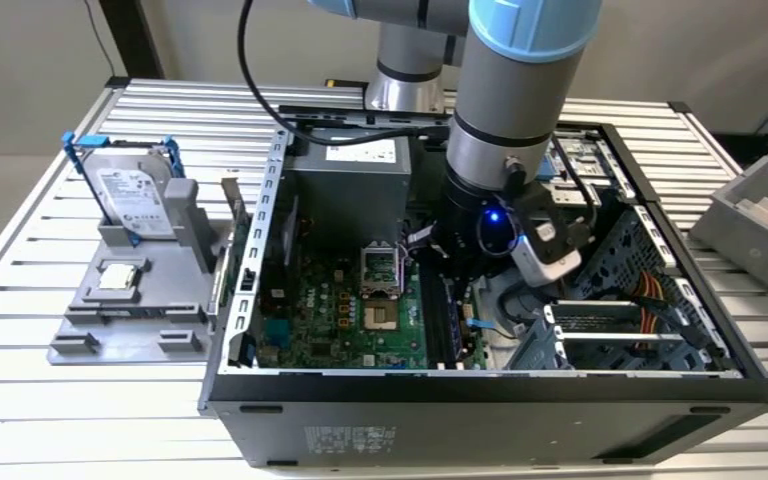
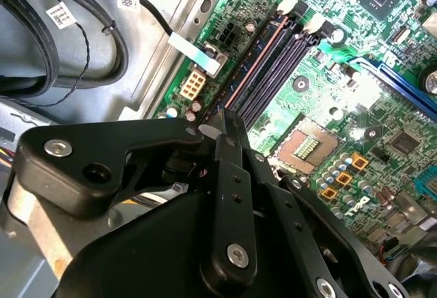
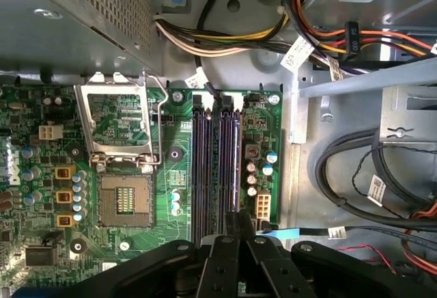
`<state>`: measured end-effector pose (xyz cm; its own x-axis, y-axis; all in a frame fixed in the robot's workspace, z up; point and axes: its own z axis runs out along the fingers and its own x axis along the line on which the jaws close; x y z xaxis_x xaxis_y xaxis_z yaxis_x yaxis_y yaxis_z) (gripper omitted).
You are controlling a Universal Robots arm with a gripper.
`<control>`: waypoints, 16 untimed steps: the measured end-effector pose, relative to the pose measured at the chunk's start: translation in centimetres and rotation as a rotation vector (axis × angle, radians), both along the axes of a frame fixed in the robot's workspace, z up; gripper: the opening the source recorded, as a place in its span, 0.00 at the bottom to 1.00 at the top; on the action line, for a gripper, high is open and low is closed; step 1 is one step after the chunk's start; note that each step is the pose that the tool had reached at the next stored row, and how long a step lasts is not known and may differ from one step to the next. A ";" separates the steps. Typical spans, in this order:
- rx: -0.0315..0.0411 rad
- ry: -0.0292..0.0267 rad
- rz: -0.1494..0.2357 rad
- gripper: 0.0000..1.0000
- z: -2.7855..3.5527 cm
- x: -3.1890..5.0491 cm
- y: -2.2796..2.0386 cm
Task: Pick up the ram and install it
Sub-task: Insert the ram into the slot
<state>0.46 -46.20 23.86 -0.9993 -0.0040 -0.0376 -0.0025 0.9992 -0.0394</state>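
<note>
The ram (image 2: 256, 65) is a thin dark stick seen edge-on, running along the outermost of the black memory slots (image 3: 205, 168) on the green motherboard (image 1: 344, 310). In both wrist views its long edge (image 3: 237, 168) leads straight into my fingertips. My gripper (image 2: 222, 117) is shut on it, the black fingers pressed close together around the stick (image 3: 239, 219). In the exterior view the arm reaches down into the open computer case (image 1: 491, 390), with the gripper (image 1: 462, 300) low over the slots. Whether the ram sits fully down in the slot cannot be told.
An open processor socket (image 3: 123, 199) lies beside the slots. Cable bundles (image 3: 382, 168) and drive cages (image 1: 624, 320) crowd the case on the exterior view's right. At the exterior view's left, a grey tray (image 1: 131, 310) holds a hard drive in a blue frame (image 1: 131, 190) and a square chip (image 1: 119, 278).
</note>
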 end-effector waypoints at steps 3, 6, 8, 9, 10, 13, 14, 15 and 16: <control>0.0001 0.0000 0.024 0.00 0.00 0.00 0.00; 0.0000 0.0000 0.046 0.00 0.00 0.00 0.00; 0.0000 0.0000 0.066 0.00 0.00 0.00 0.00; 0.0001 0.0000 0.071 0.00 0.00 0.00 0.00; 0.0001 0.0000 0.075 0.00 0.00 0.00 0.01; 0.0001 0.0000 0.088 0.00 0.00 0.00 0.02; 0.0000 0.0000 0.092 0.00 0.00 0.01 0.02; 0.0000 0.0000 0.097 0.00 0.00 0.02 0.02; 0.0000 0.0000 0.101 0.00 0.00 0.03 0.02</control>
